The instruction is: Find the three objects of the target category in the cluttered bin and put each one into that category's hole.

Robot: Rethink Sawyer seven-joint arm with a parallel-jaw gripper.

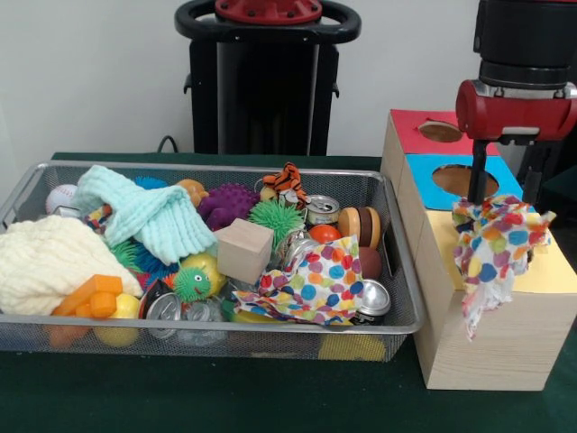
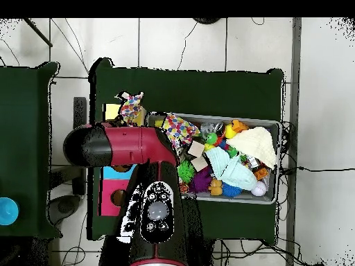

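My gripper [image 1: 503, 200] hangs over the yellow section [image 1: 550, 275] of the wooden box, open, with its fingers at a polka-dot cloth [image 1: 496, 242] that drapes down over the box's front edge. In the overhead view this cloth [image 2: 130, 107] sticks out past the arm [image 2: 132, 145], which covers the gripper. The cloth hides any hole in the yellow section. A second polka-dot cloth [image 1: 311, 284] lies at the front right of the wire bin [image 1: 406, 298]; it shows too in the overhead view [image 2: 179, 128]. A mint cloth [image 1: 149, 216] and a cream cloth [image 1: 45, 262] lie in the bin's left half.
The box also has a red section with a hole [image 1: 440, 132] and a blue section with a hole [image 1: 464, 180]. The bin holds a wooden block [image 1: 243, 251], cans [image 1: 371, 298], spiky balls [image 1: 275, 219], a toy tiger [image 1: 287, 179] and orange blocks [image 1: 90, 296].
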